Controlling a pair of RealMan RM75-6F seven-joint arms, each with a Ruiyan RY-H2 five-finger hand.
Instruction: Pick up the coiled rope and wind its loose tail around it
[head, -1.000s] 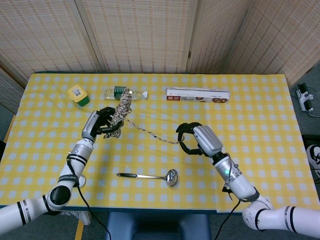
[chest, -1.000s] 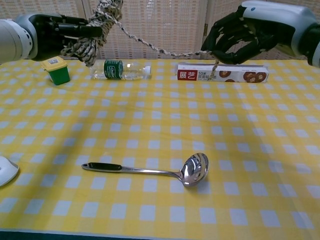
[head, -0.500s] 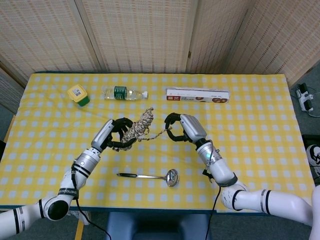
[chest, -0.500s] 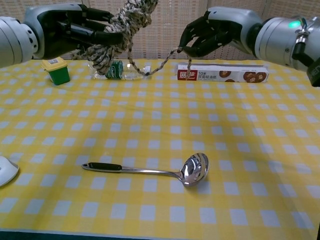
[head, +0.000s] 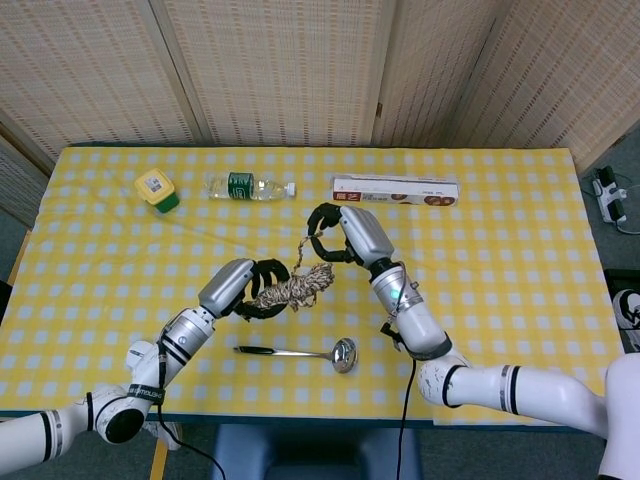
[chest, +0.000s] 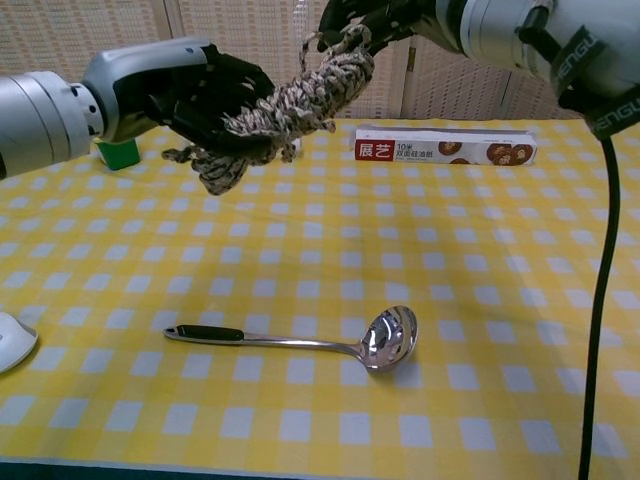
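The bench (head: 500, 260) under its yellow checked cloth spreads below both hands. The left hand (head: 252, 290) (chest: 205, 95) is raised above it, dark fingers wrapped around the lower end of the coiled rope (head: 296, 287) (chest: 290, 105), which lies nearly level and slants up toward the right hand. The right hand (head: 338, 232) (chest: 375, 15) hovers just beyond the coil's far end, fingers curled in on the tail (head: 303, 250) – the short strand rises from the coil straight into that grip, though in the chest view the hand is partly cut off by the top edge. Beyond the right hand, toward the back of the bench, lies a long box (head: 396, 190) (chest: 445, 146), well apart from the coil. Behind the left hand rests a bottle (head: 246, 186) on its side, largely hidden by the rope in the chest view. Below and between the two hands a ladle (head: 300, 353) (chest: 300, 343) lies flat on the cloth, bowl toward the right hand's side. Far back off the left hand sits a small green jar (head: 156, 190) with a yellow lid – only its edge peeks out behind the left arm in the chest view.
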